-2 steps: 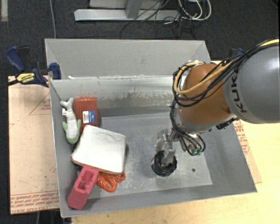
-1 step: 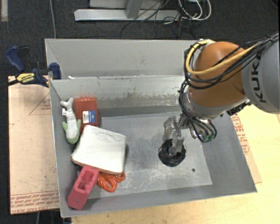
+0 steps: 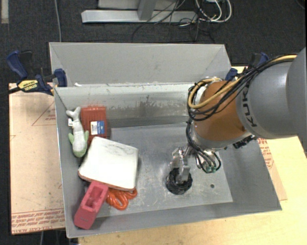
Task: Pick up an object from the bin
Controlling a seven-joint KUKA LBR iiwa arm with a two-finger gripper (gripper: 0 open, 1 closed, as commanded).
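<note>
Up front on the left, a pink block lies beside an orange thing. Further right, the gripper is down on a small black round thing on the bin floor. I cannot tell if it is open or holding it. Further back sit a white pad, a red box and a white toy.

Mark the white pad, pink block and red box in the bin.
white pad (image 3: 109, 163), camera view, middle of its top face
pink block (image 3: 90, 204), camera view, middle of its body
red box (image 3: 94, 116), camera view, red face above its label
</note>
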